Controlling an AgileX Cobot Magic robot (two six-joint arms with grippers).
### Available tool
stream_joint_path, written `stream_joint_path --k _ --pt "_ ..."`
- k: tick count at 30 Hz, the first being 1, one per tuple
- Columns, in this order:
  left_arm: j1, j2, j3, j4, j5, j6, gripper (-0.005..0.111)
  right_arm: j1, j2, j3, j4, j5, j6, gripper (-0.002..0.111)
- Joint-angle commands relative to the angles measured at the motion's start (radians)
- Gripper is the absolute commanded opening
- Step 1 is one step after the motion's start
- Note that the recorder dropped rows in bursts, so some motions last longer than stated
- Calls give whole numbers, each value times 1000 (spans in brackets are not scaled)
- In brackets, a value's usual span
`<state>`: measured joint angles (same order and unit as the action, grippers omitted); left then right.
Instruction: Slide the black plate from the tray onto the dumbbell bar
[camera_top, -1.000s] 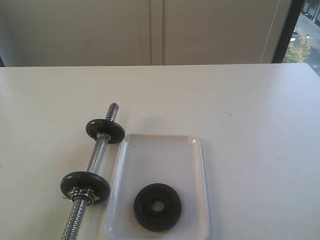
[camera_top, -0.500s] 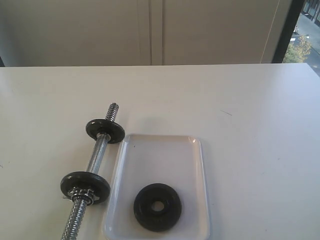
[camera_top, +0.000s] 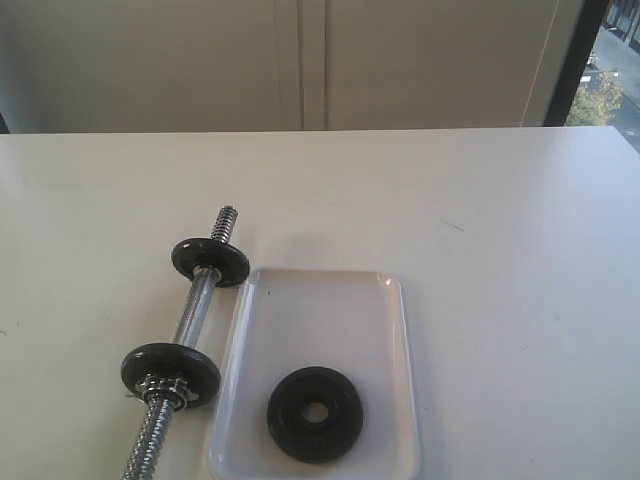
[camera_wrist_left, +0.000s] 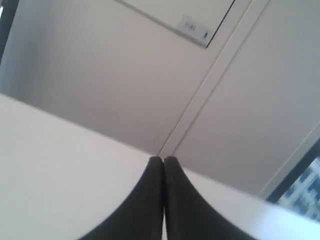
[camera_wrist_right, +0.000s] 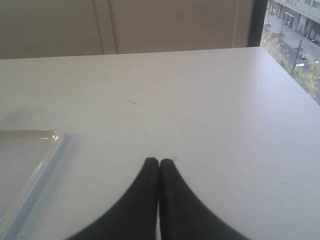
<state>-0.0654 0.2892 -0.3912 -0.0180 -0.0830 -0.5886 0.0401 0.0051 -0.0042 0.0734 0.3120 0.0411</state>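
Observation:
The black plate (camera_top: 315, 413) lies flat in the near end of the white tray (camera_top: 330, 300). Left of the tray, the chrome dumbbell bar (camera_top: 193, 315) rests on the table with two other black discs (camera_top: 210, 261) (camera_top: 170, 373) on it and a silver nut (camera_top: 165, 392) by the nearer one. Neither gripper shows in the exterior view. My left gripper (camera_wrist_left: 163, 159) is shut and empty, with only table and wall beyond it. My right gripper (camera_wrist_right: 159, 162) is shut and empty over bare table, with a corner of the tray (camera_wrist_right: 30, 160) off to one side.
The white table (camera_top: 500, 250) runs back to a pale panelled wall (camera_top: 300, 60). A window (camera_top: 615, 70) sits at the far right, near the table's right edge.

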Motion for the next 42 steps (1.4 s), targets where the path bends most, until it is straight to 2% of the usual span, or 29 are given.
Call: stream_joint_path --k 1,3,5,7,10,15,17,23,30,35,38,42 --pt "-41 288 -219 36 350 217 0 -1 -5 4 5 -15 -1 0" --pt "-88 485 -337 -60 531 440 0 -1 -5 4 5 -15 -1 0" --pt "-138 668 -446 -190 652 623 0 -1 -5 4 5 -15 -1 0" --pt "-176 813 -515 -292 681 703 0 -1 -5 4 5 -15 -1 0" --pt "-256 1027 -611 -334 648 705 0 -1 -5 4 5 -15 -1 0" --pt "-326 1212 -694 -307 590 705 0 -1 -5 4 5 -15 -1 0" --pt "-327 1274 -738 -291 572 671 0 -1 -5 4 5 -15 -1 0" --pt "-327 1356 -807 -276 609 666 0 -1 -5 4 5 -15 -1 0" --pt "-327 1414 -809 -166 648 564 0 -1 -5 4 5 -15 -1 0" --pt "-327 1425 -809 -294 616 562 1 -1 -5 4 5 -15 -1 0" --pt "-342 1428 -809 -311 599 607 12 -1 -5 4 5 -15 -1 0" --pt "-362 1436 -809 -311 599 641 41 -1 -5 4 5 -15 -1 0"
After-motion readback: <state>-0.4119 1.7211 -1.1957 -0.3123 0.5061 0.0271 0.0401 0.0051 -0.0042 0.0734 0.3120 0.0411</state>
